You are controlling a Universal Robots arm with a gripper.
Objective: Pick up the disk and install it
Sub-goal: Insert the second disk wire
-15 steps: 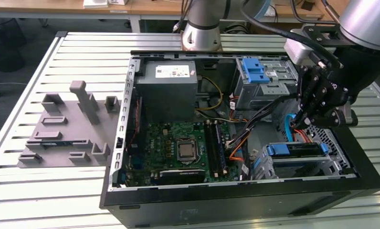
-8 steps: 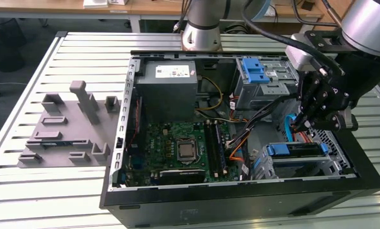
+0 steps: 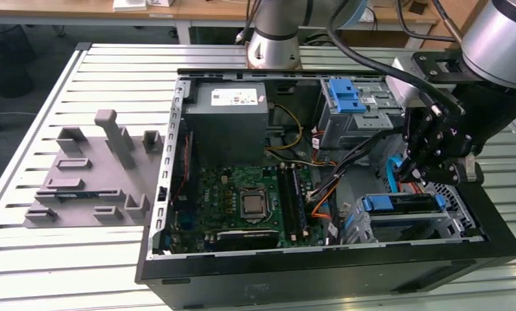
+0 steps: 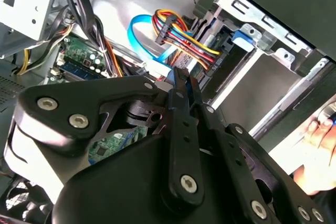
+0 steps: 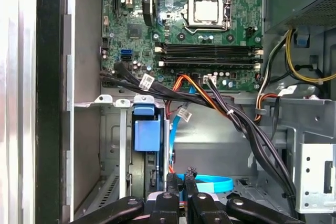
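Gripper sits low inside the open computer case, on the exterior view's right, between the upper drive cage and the lower bay. From my seat I read its fingers as drawn nearly together. In both wrist views the two black tips stand side by side with only a sliver of gap, and something small seems to be clamped between them.

The disk is not in the tool. I make it out as the blue-framed slab standing on edge in the lower bay, close to the case's near wall, with its blue carrier end showing as a block in the first wrist view. It looks to me already slid into the bay, though I cannot tell whether it is fully seated.

The relation that matters is that the disk lies just below the fingertips and a little toward the near wall, near them but not touching. Its long edge runs across the exterior view from left to right, roughly along that wall. The line between the fingertips looks to run across that edge, but I would not swear to that.

A light blue data cable loops just past the fingertips, and the bundle of coloured power wires hangs close by
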